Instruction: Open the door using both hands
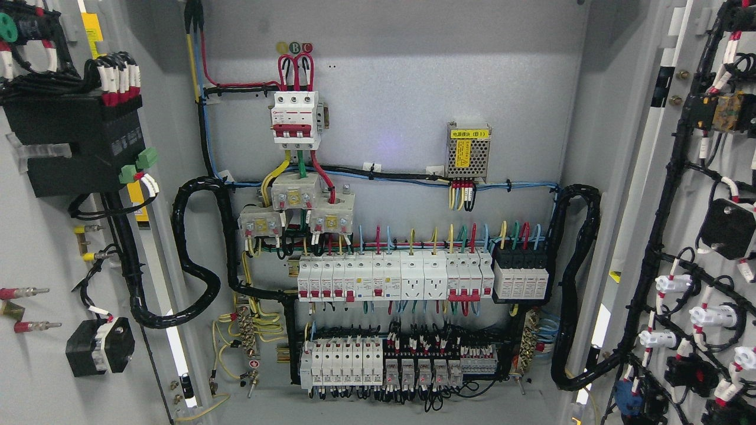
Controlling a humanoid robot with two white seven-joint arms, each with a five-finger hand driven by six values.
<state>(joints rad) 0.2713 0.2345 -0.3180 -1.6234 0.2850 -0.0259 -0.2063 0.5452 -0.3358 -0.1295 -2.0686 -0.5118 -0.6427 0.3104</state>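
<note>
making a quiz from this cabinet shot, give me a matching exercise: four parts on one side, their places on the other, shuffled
Things:
1. three-pole breaker
2. power supply module with yellow label
3. black four-block unit
4. left door

Places:
A. right end of the middle rail
B. swung open at the picture's left edge, wiring on its inner face
C. upper left of the back panel, under the red wire loops
D. upper right of the back panel, above a bundle of yellow and red wires

Pairs: 1-C, 2-D, 3-A, 4-B

Neither robot hand shows in the picture.
</note>
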